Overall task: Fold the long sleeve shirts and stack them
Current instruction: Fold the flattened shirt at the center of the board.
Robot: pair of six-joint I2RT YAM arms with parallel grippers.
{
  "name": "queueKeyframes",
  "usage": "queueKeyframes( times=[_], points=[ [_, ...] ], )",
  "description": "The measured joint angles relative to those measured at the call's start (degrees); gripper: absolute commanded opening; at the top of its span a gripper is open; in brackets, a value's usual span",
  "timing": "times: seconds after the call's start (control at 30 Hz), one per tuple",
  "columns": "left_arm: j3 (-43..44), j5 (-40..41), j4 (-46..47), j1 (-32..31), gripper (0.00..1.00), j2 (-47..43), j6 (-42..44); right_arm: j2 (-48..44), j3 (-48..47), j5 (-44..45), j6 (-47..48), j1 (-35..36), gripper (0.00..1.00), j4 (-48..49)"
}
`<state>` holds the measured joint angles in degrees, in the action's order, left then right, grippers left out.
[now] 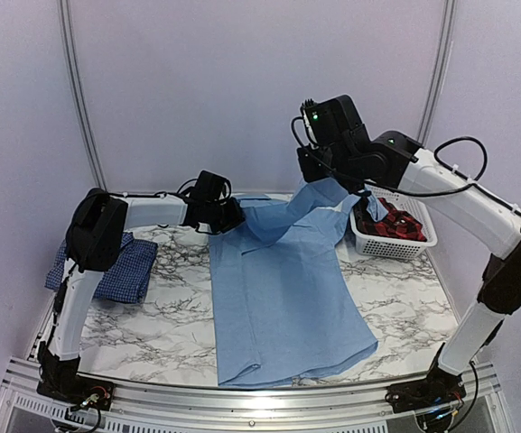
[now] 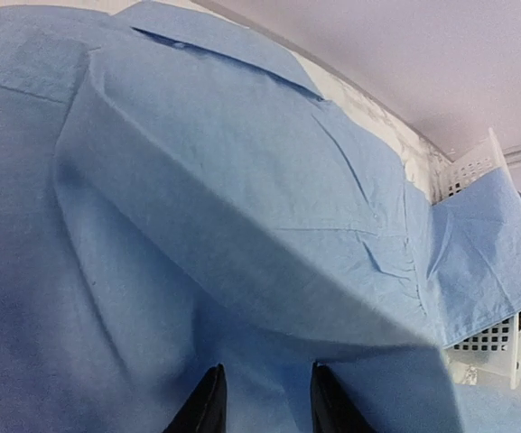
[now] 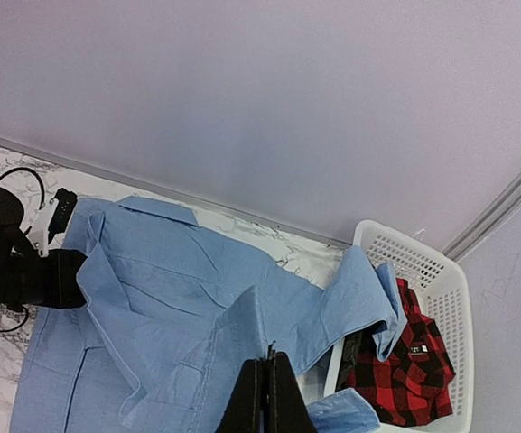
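Note:
The light blue shirt [image 1: 278, 289] lies spread on the marble table, hem toward me. My right gripper [image 1: 321, 176] is shut on a fold of its left sleeve and holds it lifted above the table; in the right wrist view the shut fingertips [image 3: 269, 379] pinch the cloth [image 3: 170, 298]. The right sleeve end drapes into the basket. My left gripper [image 1: 228, 216] is at the shirt's far left shoulder, jaws apart over the cloth [image 2: 224, 180] in the left wrist view [image 2: 265, 397]. The dark blue check shirt [image 1: 120, 271] lies folded at the left.
A white basket [image 1: 395, 248] stands at the far right with a red and black plaid garment [image 1: 395, 224] in it; it also shows in the right wrist view [image 3: 423, 262]. Walls close the table at the back and sides.

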<state>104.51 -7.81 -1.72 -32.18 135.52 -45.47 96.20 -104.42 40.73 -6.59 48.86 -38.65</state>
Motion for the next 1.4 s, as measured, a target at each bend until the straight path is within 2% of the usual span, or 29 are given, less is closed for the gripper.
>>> queueKeyframes(
  times=[0.37,0.47,0.77,0.97,1.2,1.4],
  points=[
    [3.56,-5.42,6.01,0.2,0.35,7.65,-5.2,0.0,-0.68,-3.61,-2.8,0.44,0.0,-1.57],
    [3.72,-6.34,7.1,0.37,0.4,8.26,-6.38,0.0,-1.4,-5.79,-3.76,1.55,0.0,-1.55],
    [5.03,-8.33,9.77,1.05,0.37,8.5,-8.74,0.7,-2.19,-13.68,-6.49,4.57,0.0,-0.04],
    [-5.81,-7.52,10.49,2.01,0.31,2.34,-8.35,2.84,1.42,-21.44,-8.96,4.55,0.0,3.41],
    [-20.5,-4.15,8.92,5.62,0.33,-12.04,-5.44,10.27,5.44,-29.53,-11.21,7.5,0.0,8.17],
    [-29.62,-5.57,8.96,8.11,0.43,-21.29,-2.75,15.8,10.23,-34.51,-12.9,11.72,0.5,11.21]
  ],
)
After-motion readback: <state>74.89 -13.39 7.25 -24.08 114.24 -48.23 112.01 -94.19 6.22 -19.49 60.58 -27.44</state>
